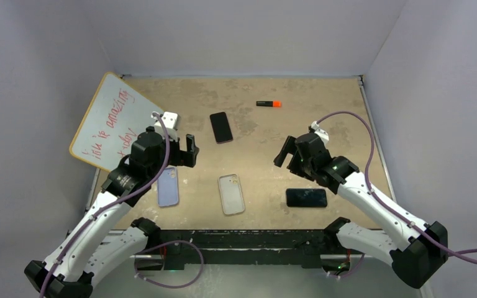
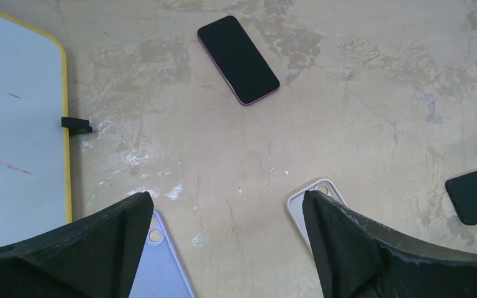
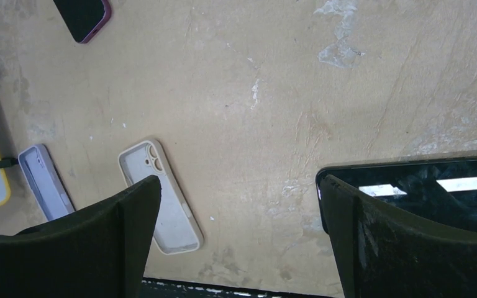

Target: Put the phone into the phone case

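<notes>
A black phone with a pink edge (image 1: 221, 126) lies screen up at mid table, also in the left wrist view (image 2: 238, 59). A second black phone (image 1: 306, 197) lies near the front right, also in the right wrist view (image 3: 422, 186). A beige empty case (image 1: 231, 194) lies open side up at front centre, also in the right wrist view (image 3: 161, 198). A lavender case (image 1: 168, 186) lies left of it. My left gripper (image 1: 185, 151) is open and empty above bare table, behind and to the right of the lavender case. My right gripper (image 1: 289, 155) is open and empty above bare table, behind and to the left of the second phone.
A whiteboard with a yellow rim and red writing (image 1: 112, 121) leans at the back left. A black and orange marker (image 1: 268, 103) lies at the back. Grey walls close in the table on three sides.
</notes>
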Available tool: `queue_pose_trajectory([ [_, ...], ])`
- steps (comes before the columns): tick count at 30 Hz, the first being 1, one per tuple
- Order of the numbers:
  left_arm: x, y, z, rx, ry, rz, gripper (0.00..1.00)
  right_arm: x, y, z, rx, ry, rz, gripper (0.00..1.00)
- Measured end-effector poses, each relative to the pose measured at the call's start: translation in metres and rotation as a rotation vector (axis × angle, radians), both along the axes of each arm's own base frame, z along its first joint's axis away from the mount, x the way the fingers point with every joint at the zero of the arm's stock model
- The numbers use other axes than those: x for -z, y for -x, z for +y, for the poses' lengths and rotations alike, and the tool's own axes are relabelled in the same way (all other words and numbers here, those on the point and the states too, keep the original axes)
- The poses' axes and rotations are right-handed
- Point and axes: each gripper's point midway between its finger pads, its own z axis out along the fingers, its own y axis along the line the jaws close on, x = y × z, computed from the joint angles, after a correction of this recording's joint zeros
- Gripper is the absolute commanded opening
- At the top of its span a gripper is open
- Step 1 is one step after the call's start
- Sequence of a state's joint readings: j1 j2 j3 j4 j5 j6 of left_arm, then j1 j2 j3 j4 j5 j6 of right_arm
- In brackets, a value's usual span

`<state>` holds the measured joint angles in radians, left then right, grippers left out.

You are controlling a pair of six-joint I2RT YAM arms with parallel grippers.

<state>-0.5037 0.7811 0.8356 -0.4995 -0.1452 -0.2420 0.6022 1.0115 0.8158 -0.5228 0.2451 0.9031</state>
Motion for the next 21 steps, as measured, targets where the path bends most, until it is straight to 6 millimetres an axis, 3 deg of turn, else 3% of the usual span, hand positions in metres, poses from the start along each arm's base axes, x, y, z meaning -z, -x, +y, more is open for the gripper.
queue_pose_trajectory([
  [13, -0.004, 0.002, 0.002, -0.001, 0.007, -0.014, 0.95, -0.001, -0.006, 0.006, -0.015, -0.005, -0.002, 0.99],
  [21, -0.008, 0.004, 0.006, -0.018, 0.007, -0.030, 0.94, 0.007, -0.031, 0.048, -0.179, -0.032, -0.041, 0.99],
])
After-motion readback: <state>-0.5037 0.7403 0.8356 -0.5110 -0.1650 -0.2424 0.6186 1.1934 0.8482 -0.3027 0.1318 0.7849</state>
